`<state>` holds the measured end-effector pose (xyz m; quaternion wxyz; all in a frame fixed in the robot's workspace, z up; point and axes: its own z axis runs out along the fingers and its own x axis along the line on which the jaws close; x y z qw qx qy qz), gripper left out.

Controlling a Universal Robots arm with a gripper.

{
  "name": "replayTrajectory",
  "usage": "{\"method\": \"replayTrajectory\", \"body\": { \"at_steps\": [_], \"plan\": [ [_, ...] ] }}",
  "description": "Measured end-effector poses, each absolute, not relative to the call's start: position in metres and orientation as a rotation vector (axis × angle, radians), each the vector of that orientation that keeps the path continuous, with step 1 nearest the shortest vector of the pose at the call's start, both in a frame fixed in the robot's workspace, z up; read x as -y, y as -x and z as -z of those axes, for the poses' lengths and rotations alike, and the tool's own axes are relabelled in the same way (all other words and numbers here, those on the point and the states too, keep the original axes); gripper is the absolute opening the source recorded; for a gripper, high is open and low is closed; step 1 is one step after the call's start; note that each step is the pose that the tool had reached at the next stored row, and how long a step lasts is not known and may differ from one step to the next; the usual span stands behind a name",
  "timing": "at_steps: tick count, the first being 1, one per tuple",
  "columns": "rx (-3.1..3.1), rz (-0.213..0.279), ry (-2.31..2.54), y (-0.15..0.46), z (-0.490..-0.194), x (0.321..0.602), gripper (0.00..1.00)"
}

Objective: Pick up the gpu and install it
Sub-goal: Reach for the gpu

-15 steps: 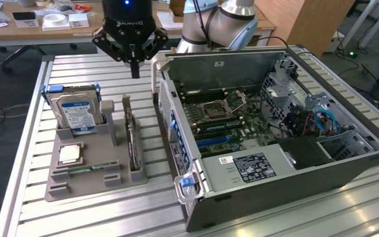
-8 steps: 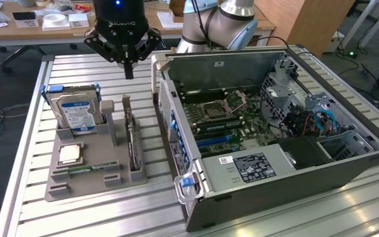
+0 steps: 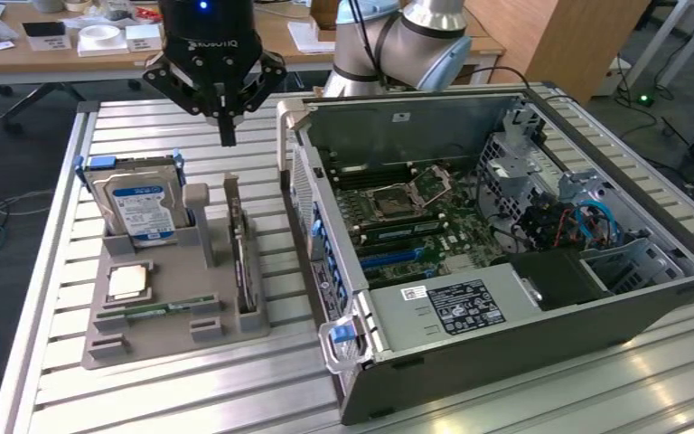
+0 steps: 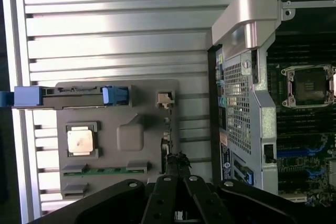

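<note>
The gpu (image 3: 239, 249) stands on edge in a slot of the grey holder tray (image 3: 209, 330), at the side of the tray nearest the computer. My gripper (image 3: 228, 136) hangs above the far end of that card, fingers shut together with nothing between them, well clear of it. In the wrist view the gpu (image 4: 164, 145) appears edge-on as a thin dark strip, and the closed tips of my gripper (image 4: 176, 165) line up over it. The open computer case (image 3: 636, 298) lies at the exterior view's right with its motherboard (image 3: 407, 212) exposed.
The tray also holds a silver hard drive (image 3: 140, 208) with blue handles, a CPU (image 3: 127, 282) and a green RAM stick (image 3: 160, 309). All of this rests on a slatted metal table (image 3: 202, 398). Desks with clutter stand behind.
</note>
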<state>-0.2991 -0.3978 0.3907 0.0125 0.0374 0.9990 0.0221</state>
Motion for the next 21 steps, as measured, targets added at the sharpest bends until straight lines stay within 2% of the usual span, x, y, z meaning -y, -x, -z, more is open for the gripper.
{"method": "replayTrajectory", "body": {
  "at_steps": [21],
  "plan": [
    [-3.114,-0.069,-0.117,0.3032,-0.3905,0.3983,0.11]
  ]
}}
